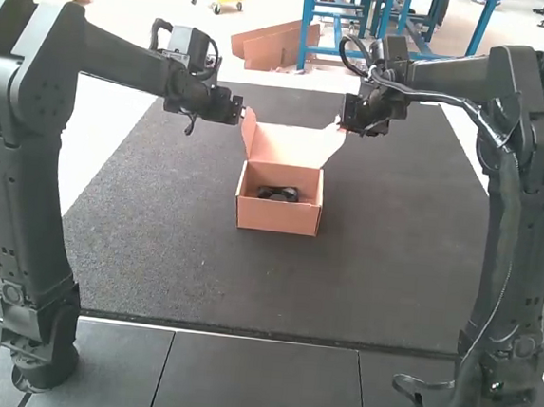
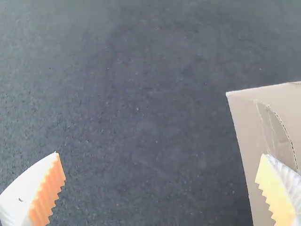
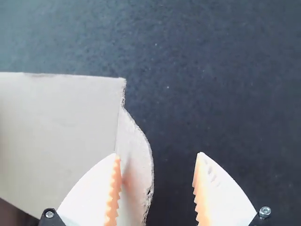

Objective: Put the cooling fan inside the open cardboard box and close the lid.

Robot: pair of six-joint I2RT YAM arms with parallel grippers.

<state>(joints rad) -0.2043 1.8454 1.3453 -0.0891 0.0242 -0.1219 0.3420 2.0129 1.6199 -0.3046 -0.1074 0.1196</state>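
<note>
**High view.** The cardboard box (image 1: 279, 214) is sitting near the middle of the dark mat (image 1: 138, 211) on the worktop (image 1: 256, 383). The fan (image 1: 278, 194) is already lying inside it, a dark shape low between the walls. The lid (image 1: 291, 150) is standing upright along the far side. The left claw (image 1: 235, 108) is hanging just beside the lid's upper left corner, and the right claw (image 1: 349, 117) just beside its upper right corner. Loading appears to be done, so the step in hand is judged to be closing the lid.

**Left wrist view.** The left claw's fingers are spreading wide and gripping nothing. One pad (image 2: 275, 193) is overlapping a corner of the cardboard, and the other (image 2: 47, 193) is hanging over bare mat.

**Right wrist view.** The right claw is also standing open. The lid's ragged side flap (image 3: 136, 165) is lying in the gap against one pad (image 3: 113, 188), while the other pad (image 3: 200, 188) is sitting apart from it, so nothing is being clamped.

**Next move, as a judgement.** The lid is probably needing an even push from both corners, toward the near side and then down, with the side flaps steering inside the walls. An uneven push is likely to skew or slide the light box on the mat.
</note>
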